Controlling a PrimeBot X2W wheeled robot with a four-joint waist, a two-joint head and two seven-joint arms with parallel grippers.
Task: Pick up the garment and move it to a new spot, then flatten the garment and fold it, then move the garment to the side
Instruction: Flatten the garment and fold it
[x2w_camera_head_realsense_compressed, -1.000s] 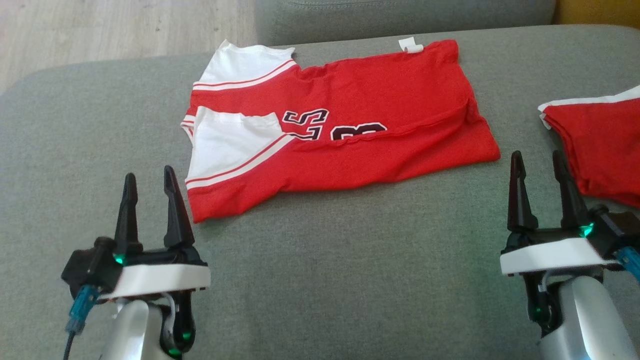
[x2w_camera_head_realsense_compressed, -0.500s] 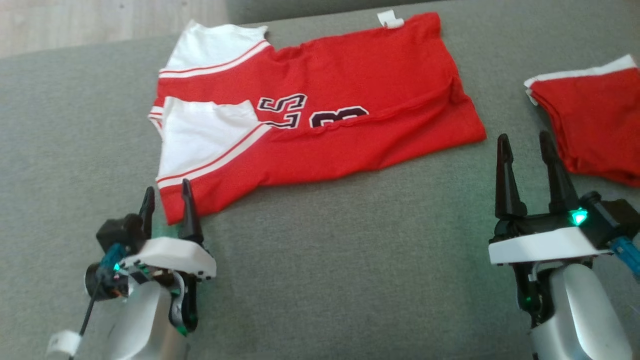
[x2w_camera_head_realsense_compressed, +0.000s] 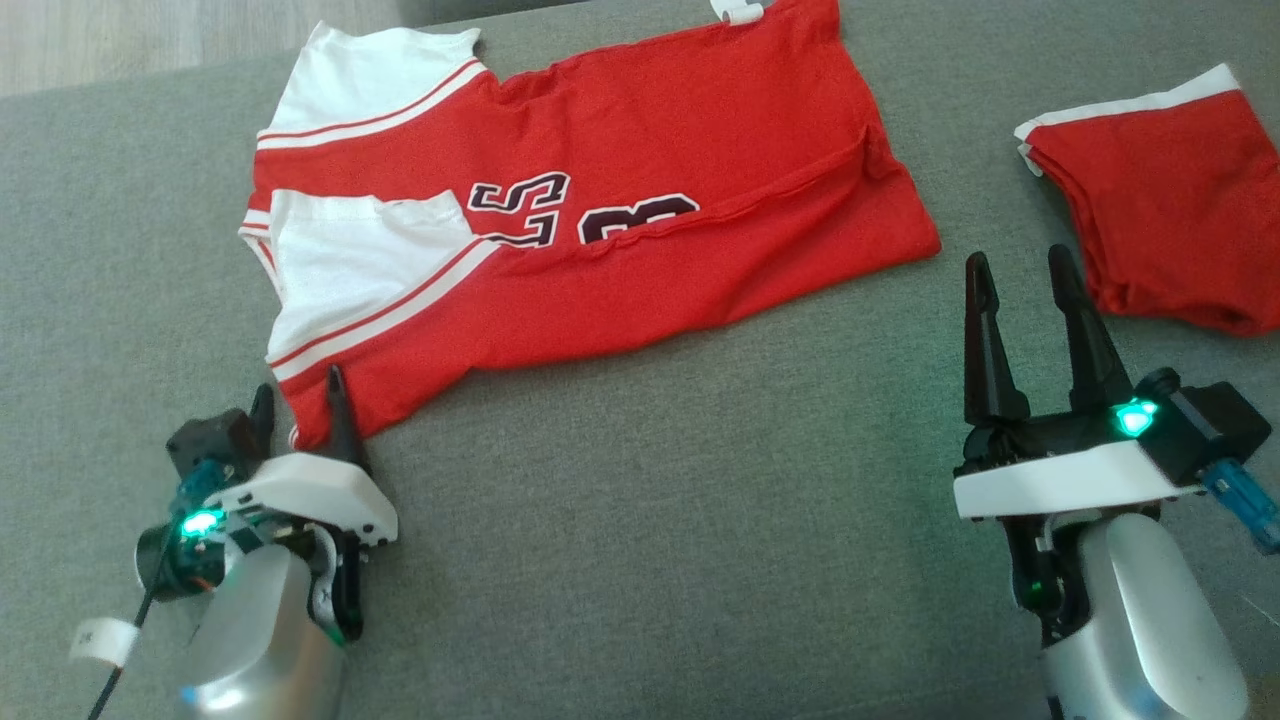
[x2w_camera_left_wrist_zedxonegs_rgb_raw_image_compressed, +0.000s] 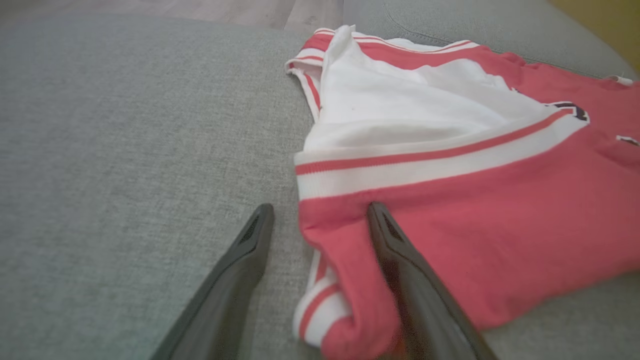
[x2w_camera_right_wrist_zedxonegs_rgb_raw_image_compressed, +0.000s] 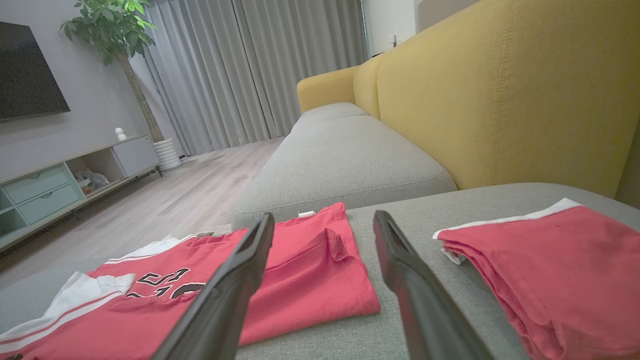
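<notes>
The left gripper (x2w_camera_head_realsense_compressed: 298, 392) has its jaws released astride the red garment's (x2w_camera_head_realsense_compressed: 650, 140) near corner. The right gripper (x2w_camera_head_realsense_compressed: 1018, 260) has its jaws released too, holding nothing.

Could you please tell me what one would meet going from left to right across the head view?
From the left: left gripper, open at the jersey's near corner → red and white jersey → right gripper, open → folded red garment.
</notes>
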